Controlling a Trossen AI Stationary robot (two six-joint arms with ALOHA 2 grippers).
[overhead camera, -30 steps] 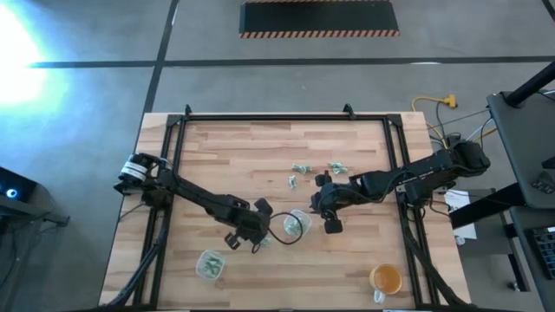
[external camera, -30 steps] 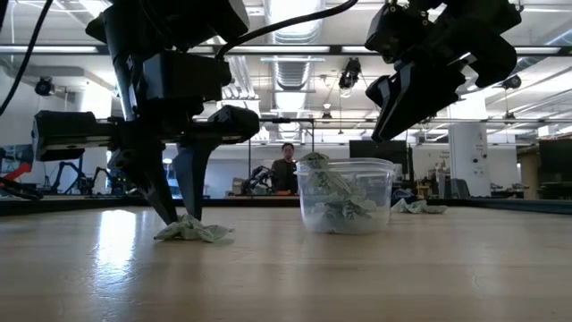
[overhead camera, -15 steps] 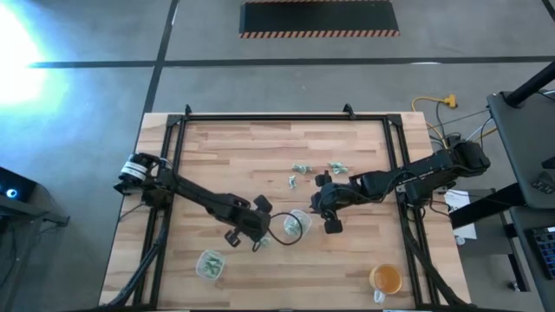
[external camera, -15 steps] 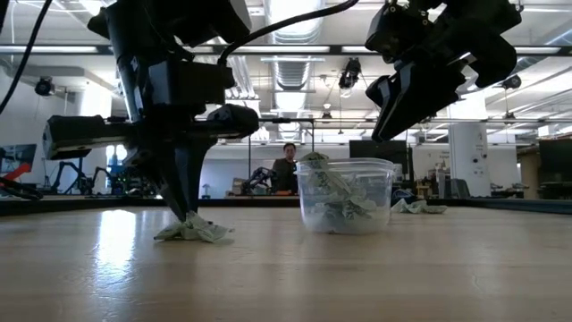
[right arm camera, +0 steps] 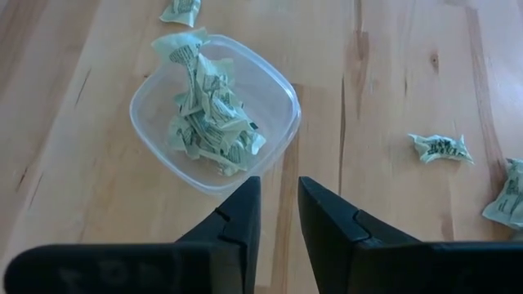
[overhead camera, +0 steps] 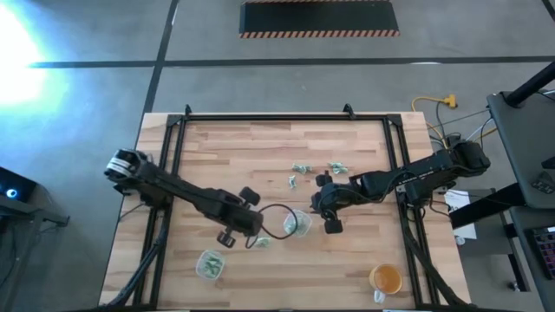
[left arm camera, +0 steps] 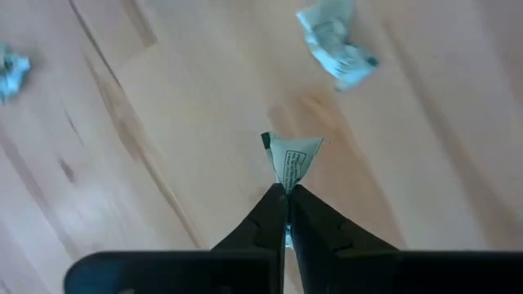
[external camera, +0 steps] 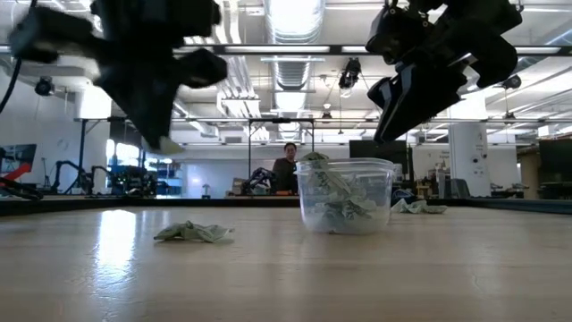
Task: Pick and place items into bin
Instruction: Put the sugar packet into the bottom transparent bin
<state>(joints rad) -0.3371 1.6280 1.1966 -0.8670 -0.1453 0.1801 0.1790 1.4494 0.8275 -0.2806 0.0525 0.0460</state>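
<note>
My left gripper (left arm camera: 287, 189) is shut on one small green-and-white wrapper piece (left arm camera: 291, 160) and hangs well above the table, left of the clear cup (overhead camera: 297, 224). In the low view it (external camera: 161, 136) is blurred. Another crumpled piece (external camera: 192, 233) lies flat on the wood below it (left arm camera: 337, 45). The clear cup (right arm camera: 214, 122) stands on its base, filled with wrappers (external camera: 340, 199). My right gripper (right arm camera: 278, 194) is open and hovers above the cup's right side (overhead camera: 325, 208), touching nothing. My left gripper pinches the wrapper piece by one corner (left arm camera: 288, 181), only at its fingertips (left arm camera: 274, 200). The fingers point down at the table. The piece is lifted clear and sticks out beyond the tips as a small flat triangle.
Loose wrappers lie on the far middle of the table (overhead camera: 301, 168) (overhead camera: 336, 167) (overhead camera: 292, 181). A second clear cup with wrappers (overhead camera: 209, 264) stands near the near-left edge, an orange mug (overhead camera: 385, 279) at the near-right corner. A person shows far behind the table (external camera: 286, 168).
My left gripper stood open over a wrapper on the table, shut on it, then rose quickly and drew toward the table's left, carrying a small piece up. A crumpled wrapper stays on the wood where it was.
</note>
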